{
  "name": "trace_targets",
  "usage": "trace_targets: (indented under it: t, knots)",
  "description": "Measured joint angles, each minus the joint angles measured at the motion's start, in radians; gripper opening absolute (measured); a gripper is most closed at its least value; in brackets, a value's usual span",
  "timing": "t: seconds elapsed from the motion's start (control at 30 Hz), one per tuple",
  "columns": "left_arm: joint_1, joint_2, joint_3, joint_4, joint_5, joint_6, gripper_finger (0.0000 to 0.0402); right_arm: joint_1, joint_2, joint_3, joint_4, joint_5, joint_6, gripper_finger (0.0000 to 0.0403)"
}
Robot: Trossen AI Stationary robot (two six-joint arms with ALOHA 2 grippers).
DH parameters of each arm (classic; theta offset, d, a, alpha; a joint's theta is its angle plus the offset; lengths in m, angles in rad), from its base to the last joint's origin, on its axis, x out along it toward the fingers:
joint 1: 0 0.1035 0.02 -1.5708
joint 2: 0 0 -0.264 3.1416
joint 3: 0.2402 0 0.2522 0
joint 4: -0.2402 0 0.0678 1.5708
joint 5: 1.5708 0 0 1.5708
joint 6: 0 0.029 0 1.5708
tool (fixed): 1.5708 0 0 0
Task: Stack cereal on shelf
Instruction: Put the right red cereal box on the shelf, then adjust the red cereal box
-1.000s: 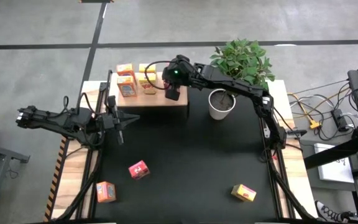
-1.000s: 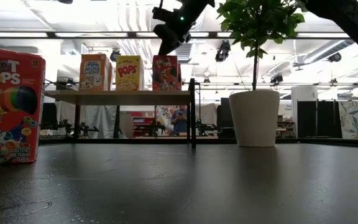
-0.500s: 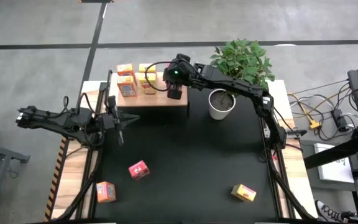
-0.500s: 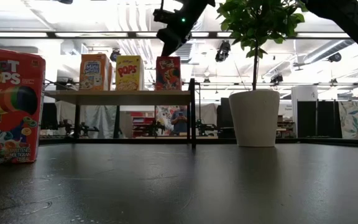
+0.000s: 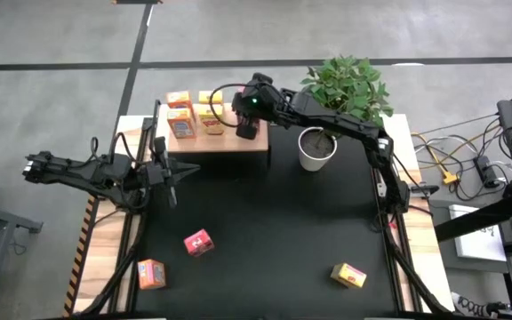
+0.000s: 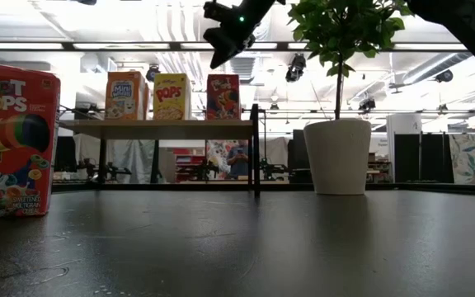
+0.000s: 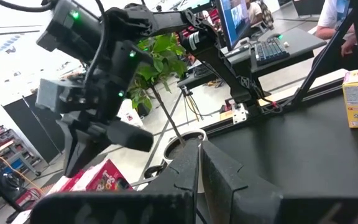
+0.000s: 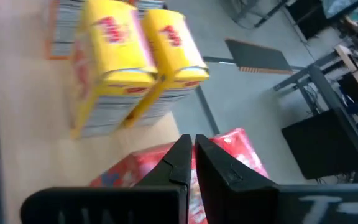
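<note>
My right gripper (image 5: 248,130) hangs shut above the right end of the shelf (image 5: 229,140), clear of the red cereal box (image 6: 223,96) standing just below it (image 6: 218,56). The right wrist view shows its fingers (image 8: 192,148) over red boxes (image 8: 242,148), with two yellow boxes (image 8: 114,50) beyond them. Orange boxes (image 5: 181,124) and yellow boxes (image 5: 208,112) also stand on the shelf board (image 6: 163,126). A red box (image 5: 198,242), an orange box (image 5: 152,274) and a yellow box (image 5: 348,276) lie on the black table. My left gripper (image 5: 185,171) waits shut at the table's left side.
A white pot (image 5: 316,148) with a green plant (image 5: 347,84) stands right of the shelf, under my right arm. The near red box (image 6: 11,140) fills the low view's left. Black mat (image 5: 274,222) lies bare between the shelf and the three loose boxes. Cables lie past the right edge.
My right gripper has risen a little from just above the red box on the shelf and now hangs higher over it. The red box stays upright on the shelf board. My left arm has kept still.
</note>
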Motion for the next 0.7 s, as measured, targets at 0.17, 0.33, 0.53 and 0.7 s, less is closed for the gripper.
trace_targets:
  t: [0.17, 0.33, 0.53, 0.7]
  knots:
    - [0.0, 0.0, 0.0, 0.001, 0.0, 0.011, 0.0001, -0.044, 0.002, 0.0, 0.064, -0.002, 0.045, 0.0009]
    - [0.0, 0.0, 0.0, 0.002, 0.0, 0.025, 0.0001, -0.082, 0.002, 0.0, 0.078, -0.034, 0.104, 0.0009]
    - [0.0, 0.0, 0.0, 0.001, 0.0, 0.035, 0.0001, -0.076, -0.028, 0.0, 0.092, -0.087, 0.157, 0.0008]
    - [0.0, 0.001, 0.0, 0.001, 0.0, 0.037, 0.0001, -0.026, -0.111, 0.001, 0.085, -0.08, 0.245, 0.0008]
